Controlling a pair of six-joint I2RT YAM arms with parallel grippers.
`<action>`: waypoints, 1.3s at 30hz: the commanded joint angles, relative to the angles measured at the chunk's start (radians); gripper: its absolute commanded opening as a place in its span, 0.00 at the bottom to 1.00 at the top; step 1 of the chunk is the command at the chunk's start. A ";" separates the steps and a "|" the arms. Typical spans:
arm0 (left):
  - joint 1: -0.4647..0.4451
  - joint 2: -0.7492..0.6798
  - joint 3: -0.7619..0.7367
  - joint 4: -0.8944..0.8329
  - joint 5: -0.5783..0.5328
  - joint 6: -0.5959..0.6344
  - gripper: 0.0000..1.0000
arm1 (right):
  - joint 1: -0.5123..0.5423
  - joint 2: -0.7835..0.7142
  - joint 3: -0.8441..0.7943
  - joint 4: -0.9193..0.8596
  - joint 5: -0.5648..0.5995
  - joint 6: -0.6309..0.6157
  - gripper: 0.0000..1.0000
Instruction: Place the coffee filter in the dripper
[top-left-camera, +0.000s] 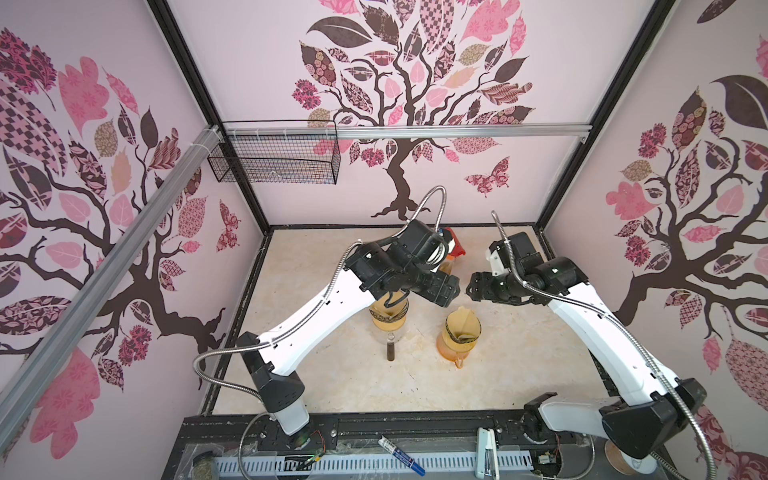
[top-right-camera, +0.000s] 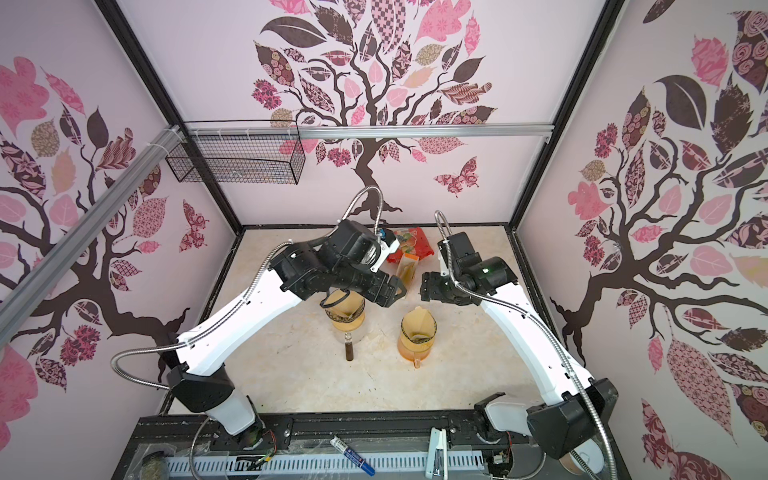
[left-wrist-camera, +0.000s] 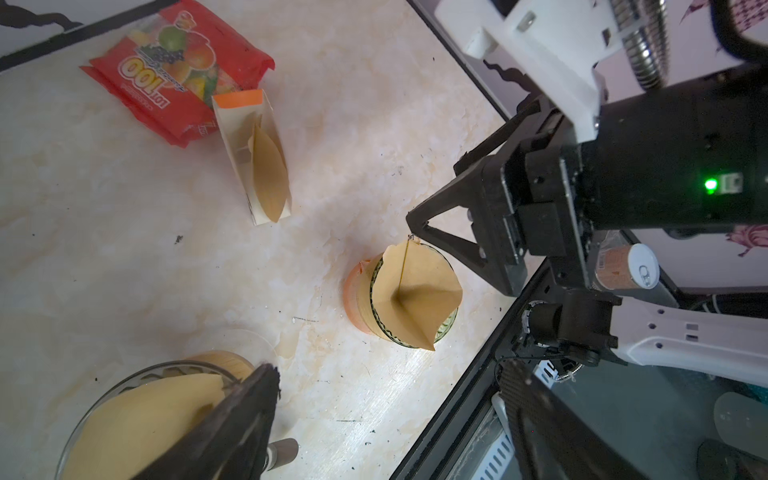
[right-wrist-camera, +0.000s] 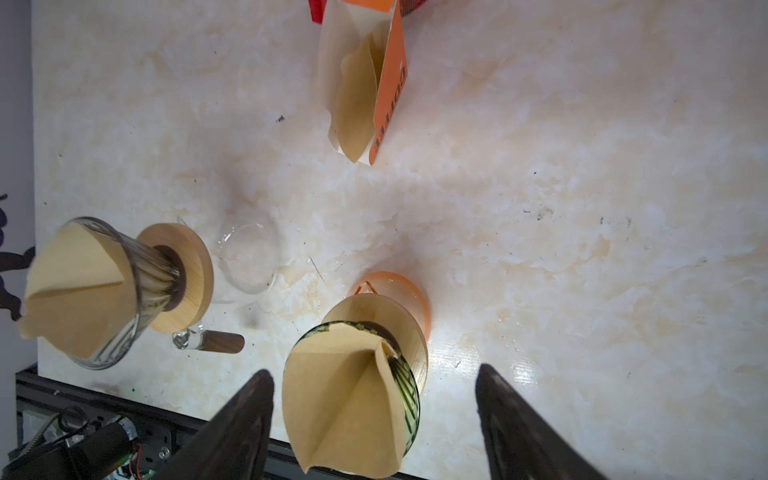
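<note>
The right claw (right-wrist-camera: 374, 372) stands wide open. Its two black fingers (right-wrist-camera: 245, 419) are spread to either side of a green-ribbed glass dripper (right-wrist-camera: 405, 388) and grip nothing. The left claw (top-left-camera: 451, 291) is also spread wide and empty. One of its fingers crosses in front of a second, clear glass dripper (left-wrist-camera: 104, 386); whether it touches cannot be told.

Only the left wrist view shows the right claw from the side, with one fingertip right at the top edge of the brown paper coffee filter (right-wrist-camera: 345, 395); contact is unclear. That view also shows the whole red snack packet (left-wrist-camera: 174, 70), which the left arm partly hides in both top views. The right wrist view shows an open orange-and-white carton of spare filters (right-wrist-camera: 386, 83) on the pale marbled tabletop (right-wrist-camera: 582, 208).

The coffee filter sits inside the green dripper, which rests on a round wooden collar (right-wrist-camera: 374, 309) over an orange glass carafe (right-wrist-camera: 399, 286). It is an opened cone with one folded seam, and its edge rises above the rim. The clear dripper holds a similar filter (right-wrist-camera: 70, 282).
</note>
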 joint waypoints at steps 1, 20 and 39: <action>0.035 -0.079 -0.069 0.043 0.020 -0.036 0.88 | 0.004 -0.046 0.074 0.032 0.054 0.019 0.80; 0.573 -0.350 -0.312 0.115 0.114 -0.269 0.97 | -0.212 0.183 0.485 0.172 0.065 0.061 1.00; 0.954 -0.264 -0.655 0.444 -0.378 -0.172 0.97 | -0.419 0.355 0.354 0.639 -0.052 0.304 1.00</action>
